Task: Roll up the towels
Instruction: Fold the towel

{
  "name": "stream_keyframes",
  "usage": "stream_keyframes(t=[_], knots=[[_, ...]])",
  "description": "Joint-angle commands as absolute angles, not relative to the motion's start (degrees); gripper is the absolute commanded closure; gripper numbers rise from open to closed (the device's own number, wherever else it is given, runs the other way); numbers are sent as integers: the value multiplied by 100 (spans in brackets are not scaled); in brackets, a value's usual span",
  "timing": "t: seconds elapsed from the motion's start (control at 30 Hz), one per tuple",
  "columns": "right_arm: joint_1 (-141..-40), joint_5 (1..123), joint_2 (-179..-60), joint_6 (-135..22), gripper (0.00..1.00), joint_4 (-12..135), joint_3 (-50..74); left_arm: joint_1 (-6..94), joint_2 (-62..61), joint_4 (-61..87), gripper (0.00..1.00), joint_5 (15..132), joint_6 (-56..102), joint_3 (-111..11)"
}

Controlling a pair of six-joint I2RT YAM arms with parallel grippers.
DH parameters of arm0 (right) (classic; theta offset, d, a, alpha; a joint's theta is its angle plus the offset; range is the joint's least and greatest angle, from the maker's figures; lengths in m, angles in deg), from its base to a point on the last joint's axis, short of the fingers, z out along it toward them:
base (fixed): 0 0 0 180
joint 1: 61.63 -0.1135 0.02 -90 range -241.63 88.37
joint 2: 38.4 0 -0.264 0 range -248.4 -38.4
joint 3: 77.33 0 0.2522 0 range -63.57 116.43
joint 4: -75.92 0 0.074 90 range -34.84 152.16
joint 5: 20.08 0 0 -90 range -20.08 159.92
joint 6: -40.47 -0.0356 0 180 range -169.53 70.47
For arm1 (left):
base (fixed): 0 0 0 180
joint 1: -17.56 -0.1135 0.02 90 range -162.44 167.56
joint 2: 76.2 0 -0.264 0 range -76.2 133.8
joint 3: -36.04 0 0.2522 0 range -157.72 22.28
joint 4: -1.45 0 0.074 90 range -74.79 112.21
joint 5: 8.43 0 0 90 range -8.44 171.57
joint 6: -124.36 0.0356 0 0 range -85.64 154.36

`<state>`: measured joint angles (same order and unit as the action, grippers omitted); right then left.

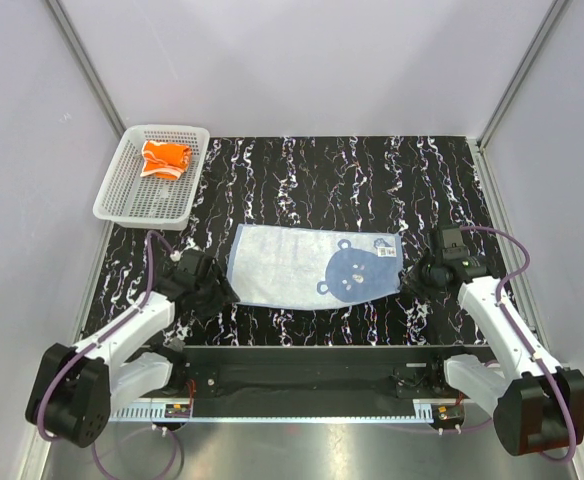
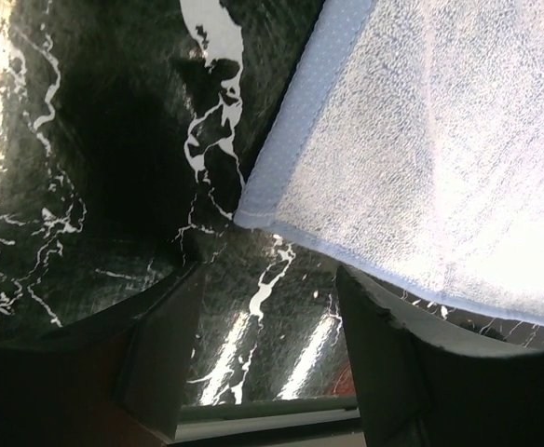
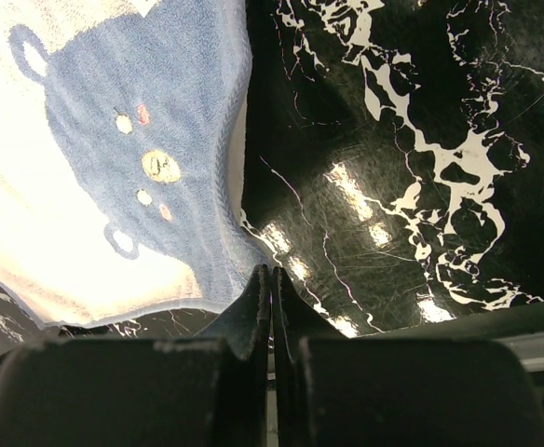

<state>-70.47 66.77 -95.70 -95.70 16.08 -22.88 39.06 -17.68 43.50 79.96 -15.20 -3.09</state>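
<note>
Top external view: blue towel (image 1: 302,265) lies spread out in the middle of the table (image 1: 302,170); orange towel (image 1: 165,158) sits bunched in the basket (image 1: 114,172) at far left
Handling: light, limp terry, likely to sag and slide on the glossy top; best taken at its near corners
Left gripper (image 2: 270,279): jaws apart, empty, towel corner just ahead
Right gripper (image 3: 270,279): clenched at the near right corner; pinched cloth cannot be told
Edges: right hem curved and lifted near the right gripper
Room: table runs on past the far hem; basket well apart
</note>
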Motion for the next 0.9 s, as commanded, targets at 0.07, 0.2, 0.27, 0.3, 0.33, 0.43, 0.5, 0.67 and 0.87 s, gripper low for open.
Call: stream_keyframes(t=[0.07, 0.2, 0.27, 0.3, 0.33, 0.43, 0.5, 0.67, 0.87], knots=[[-7059, 6623, -9615, -9444, 100, 1760, -2173, 3918, -1424, 3947, 40, 8296, -1556, -286], [-7059, 6676, -9615, -9418, 100, 1734, -2156, 3927, -1353, 3859, 47, 8385, -1608, -268], [-7059, 6685, -9615, -9409, 100, 1725, -2164, 3927, -1318, 3823, 51, 8420, -1600, -277], [-7059, 6693, -9623, -9400, 100, 1708, -2164, 3927, -1301, 3797, 54, 8455, -1591, -277], [-7059, 6694, -9624, -9400, 100, 1707, -2156, 3927, -1266, 3780, 57, 8464, -1582, -268], [-7059, 6694, -9632, -9383, 100, 1708, -2164, 3927, -1178, 3718, 64, 8517, -1565, -268], [-7059, 6694, -9632, -9374, 100, 1716, -2156, 3927, -1151, 3692, 68, 8517, -1573, -259], [-7059, 6702, -9650, -9365, 100, 1707, -2164, 3927, -1063, 3577, 80, 8543, -1547, -242], [-7059, 6737, -9703, -9321, 100, 1699, -2121, 3927, -1212, 3805, 34, 8762, -1538, -338]])
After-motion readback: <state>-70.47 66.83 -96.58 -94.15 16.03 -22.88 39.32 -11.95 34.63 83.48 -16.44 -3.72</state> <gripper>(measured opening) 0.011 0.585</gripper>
